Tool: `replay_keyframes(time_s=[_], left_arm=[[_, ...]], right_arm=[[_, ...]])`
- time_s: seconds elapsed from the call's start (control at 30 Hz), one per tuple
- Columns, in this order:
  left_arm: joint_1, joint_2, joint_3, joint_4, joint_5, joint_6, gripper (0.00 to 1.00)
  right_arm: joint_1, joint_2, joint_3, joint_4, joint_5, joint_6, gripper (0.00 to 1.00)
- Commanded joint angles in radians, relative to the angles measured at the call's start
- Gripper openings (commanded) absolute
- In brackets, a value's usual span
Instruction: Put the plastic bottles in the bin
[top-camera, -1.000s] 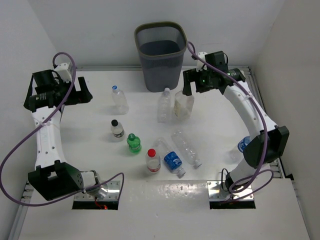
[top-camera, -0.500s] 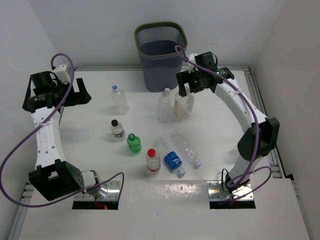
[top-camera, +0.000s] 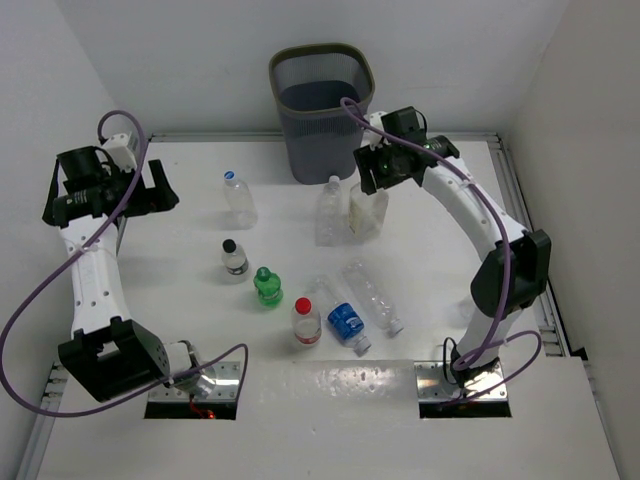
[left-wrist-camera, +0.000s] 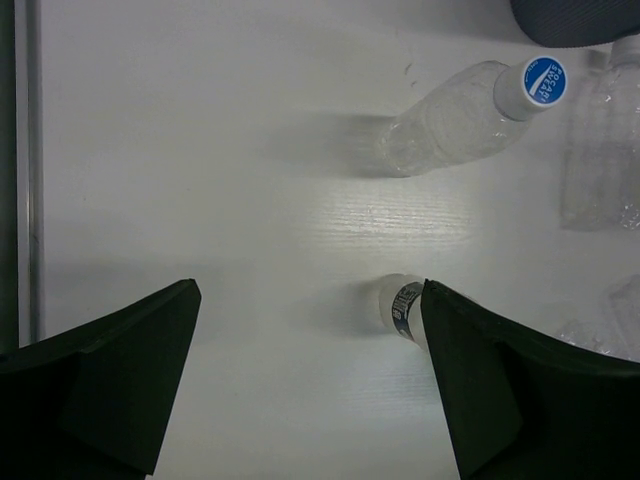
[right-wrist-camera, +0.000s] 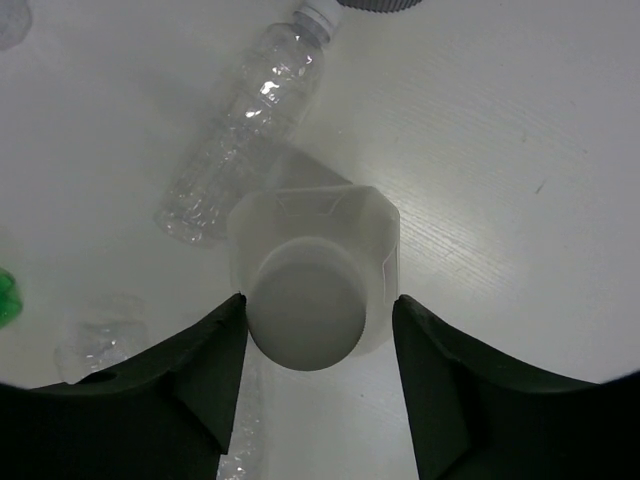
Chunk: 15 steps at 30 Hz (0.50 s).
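Right hand (right-wrist-camera: 318, 305) poised open over a squarish milky bottle (right-wrist-camera: 312, 235) just in front of the bin (top-camera: 322, 140).
The hand's two fingers stand apart on either side of the bottle's wide white cap (right-wrist-camera: 305, 322), not gripping it. The bottle stands upright on the counter (top-camera: 170, 290), close beside a tall clear bottle (top-camera: 328, 212) that is also in front of the bin. It looks empty, so it is probably light, thin-walled and smooth, and apt to dent or tip. The stiff cap, or the flat shoulders just under it, seems the safest hold. More plastic bottles (top-camera: 306, 320) stand or lie farther out from the bin. The left hand (left-wrist-camera: 308, 300), also open and holding nothing, hovers well to the bin's left.
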Motion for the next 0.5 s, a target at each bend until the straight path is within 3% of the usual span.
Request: replay_keyframes(time_s=[0.0,0.1,0.2,0.27,0.3,0.47], left_arm=[[0.016,-0.015,-0.001,0.030,0.020,0.013,0.99],[0.016,-0.006,-0.010,0.030,0.029,0.022,0.99],[0.025,-0.006,-0.010,0.030,0.029,0.031,0.99],[0.025,-0.006,-0.010,0.030,0.029,0.031,0.99],[0.025,-0.006,-0.010,0.030,0.029,0.040,0.99],[0.025,-0.006,-0.001,0.030,0.040,0.049,0.99]], right_arm=[[0.021,-0.003,0.043,0.027,0.011,-0.026,0.58],[0.021,-0.010,0.047,0.028,0.006,-0.027,0.49],[0.023,-0.016,0.058,0.020,-0.003,-0.038,0.32],[0.026,-0.030,0.067,0.016,-0.003,-0.043,0.05],[0.024,-0.041,0.081,0.010,-0.003,-0.044,0.00],[0.010,-0.110,0.225,-0.022,-0.041,-0.053,0.00]])
